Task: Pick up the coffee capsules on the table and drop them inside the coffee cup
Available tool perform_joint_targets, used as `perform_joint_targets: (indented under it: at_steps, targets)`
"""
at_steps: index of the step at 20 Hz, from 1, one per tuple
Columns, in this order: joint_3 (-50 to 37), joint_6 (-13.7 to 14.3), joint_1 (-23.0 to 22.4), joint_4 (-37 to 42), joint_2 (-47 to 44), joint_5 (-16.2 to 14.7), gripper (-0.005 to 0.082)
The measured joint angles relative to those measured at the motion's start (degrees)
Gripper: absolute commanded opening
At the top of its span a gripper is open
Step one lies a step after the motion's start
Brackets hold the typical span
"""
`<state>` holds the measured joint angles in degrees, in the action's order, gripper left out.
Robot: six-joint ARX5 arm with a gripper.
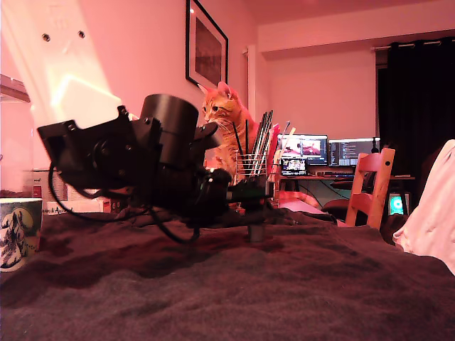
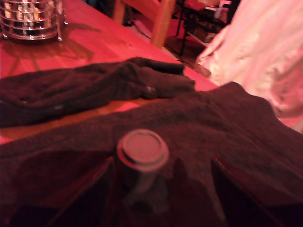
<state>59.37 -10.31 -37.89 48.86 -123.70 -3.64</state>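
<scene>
The arm (image 1: 135, 160) reached low across the counter (image 1: 234, 291), which was draped in dark brown fuzzy cloth, and its pincer (image 1: 256, 226) pointed nearly level across the cloth toward the counter's far edge. In the exterior view a small dark shape hung under the pincer tip, just above or touching the cloth; which of the two could not be told. The wrist view showed the coffee capsule (image 2: 142, 153), its flat round rim facing the camera and its tapered body behind, sitting between the two blurred dark fingers (image 2: 85, 194), which flanked it on either side. The jaws stood apart with the capsule in the gap, and whether the pads pressed on it could not be told from the blur.

The coffee cup (image 1: 19, 233), white with a dark inked picture, stood at the counter's edge at the exterior view's left, well apart from the pincer. Beyond the cloth's bunched far edge lay bare wooden counter (image 2: 94, 42), and on it a wire mesh pen holder (image 1: 254, 165) with pens. An orange cat (image 1: 226, 128) sat behind the arm.
</scene>
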Motion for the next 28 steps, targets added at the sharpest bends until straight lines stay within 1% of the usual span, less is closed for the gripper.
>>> perform_joint_targets:
  at_steps: [8, 12, 15, 16, 19, 21, 23, 27, 28]
  targets:
    - [4.1, 0.0, 0.0, -2.7, -3.3, 0.7, 0.0589]
    - [7.3, -0.1, 0.1, -6.5, -3.4, 1.4, 0.0588]
    - [7.7, -0.8, 0.1, -8.7, -3.4, 1.9, 0.0578]
    - [7.7, -1.4, 0.1, -9.3, -3.5, 2.3, 0.0541]
    - [7.8, -1.5, 0.2, -10.8, -3.5, 3.2, 0.0378]
    - [7.8, -1.5, 0.2, -10.8, -3.5, 3.3, 0.0307]
    - [7.9, -1.5, 0.2, -10.8, -3.5, 3.3, 0.0274]
    - [7.9, -1.5, 0.2, -10.7, -3.5, 3.3, 0.0262]
    - [7.9, -1.5, 0.2, -10.7, -3.5, 3.3, 0.0241]
